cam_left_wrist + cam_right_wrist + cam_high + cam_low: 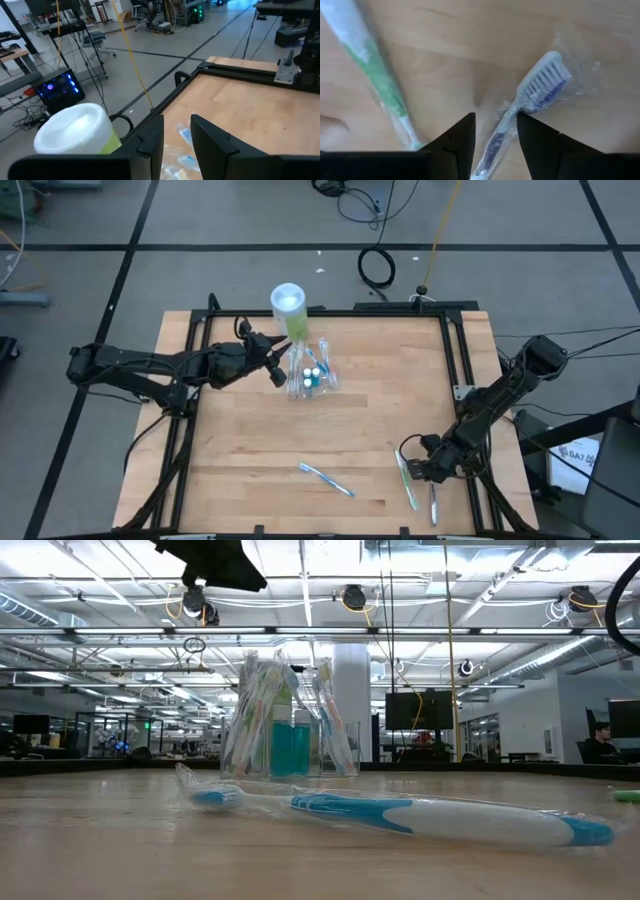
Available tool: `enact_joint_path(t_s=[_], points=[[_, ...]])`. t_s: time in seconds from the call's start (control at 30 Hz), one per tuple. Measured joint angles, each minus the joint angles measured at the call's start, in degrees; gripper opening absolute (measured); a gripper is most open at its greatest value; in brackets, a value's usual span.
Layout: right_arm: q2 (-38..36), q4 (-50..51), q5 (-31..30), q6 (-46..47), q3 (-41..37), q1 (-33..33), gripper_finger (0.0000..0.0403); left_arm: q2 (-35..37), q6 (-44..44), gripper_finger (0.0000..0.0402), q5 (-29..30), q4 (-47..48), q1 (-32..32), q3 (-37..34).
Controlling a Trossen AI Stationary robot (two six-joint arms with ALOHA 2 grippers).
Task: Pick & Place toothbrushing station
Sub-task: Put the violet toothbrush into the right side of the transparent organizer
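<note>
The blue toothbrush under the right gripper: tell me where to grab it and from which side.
Grip the blue toothbrush at its slim neck just below the bristle head, coming straight down from above. It lies flat on the table in a crinkly clear wrapper, and the right gripper already straddles the handle with open fingers. The green toothbrush lies clear to one side.

Bright, even overhead light w/ ceiling-lamp glare in low view, soft faint shadows, motion blur in right wrist view

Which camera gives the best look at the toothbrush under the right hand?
The right wrist view: the wrapped blue-and-white toothbrush fills it, bristle head clear, handle running between the open right hand. The high view shows it only as a sliver near the table's edge. The low and left wrist views don't show it.
</note>
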State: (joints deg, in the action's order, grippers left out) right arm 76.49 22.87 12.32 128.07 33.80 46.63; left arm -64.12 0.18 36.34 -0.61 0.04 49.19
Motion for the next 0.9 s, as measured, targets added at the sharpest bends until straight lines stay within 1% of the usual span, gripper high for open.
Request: enact_joint_path(t_s=[0.1, 0.2, 0.33, 0.43, 0.5, 0.63, 0.77, 0.9], points=[[-0.11, 5.52, -1.59, -1.45, 0.20, 0.00, 0.0134, 0.00, 0.04, 0.0104, 0.02, 0.56, 0.06, 0.00], [-0.09, 7.44, -1.45, -4.15, 0.15, -0.01, 0.0115, 0.00, 0.87, 0.0104, 0.02, 0.54, 0.03, 0.00], [-0.04, 7.94, -1.29, -6.69, 0.09, -0.47, 0.0064, 0.00, 0.86, 0.0104, 0.01, 0.95, 0.03, 0.00], [-0.04, 8.25, -3.14, -9.03, 0.09, -0.80, 0.0018, 0.00, 0.72, 0.0104, 0.00, 1.22, 0.03, 0.00], [-0.04, 7.91, -6.68, -11.01, 0.07, -0.82, 0.0009, 0.00, 0.62, 0.0104, 0.00, 1.32, 0.03, 0.00], [-0.40, 5.62, -14.35, -15.37, 0.04, -0.92, 0.0018, 0.00, 0.64, 0.0104, 0.01, 1.30, 0.04, 0.00], [-2.35, 3.92, -21.14, -20.01, -0.24, -1.84, 0.0005, 0.00, 0.60, 0.0104, 0.00, 1.10, 0.04, 0.00], [-5.65, 3.73, -28.08, -26.69, -0.32, -3.73, 0.0001, 0.00, 0.58, 0.0104, 0.00, 0.84, 0.05, 0.00]])
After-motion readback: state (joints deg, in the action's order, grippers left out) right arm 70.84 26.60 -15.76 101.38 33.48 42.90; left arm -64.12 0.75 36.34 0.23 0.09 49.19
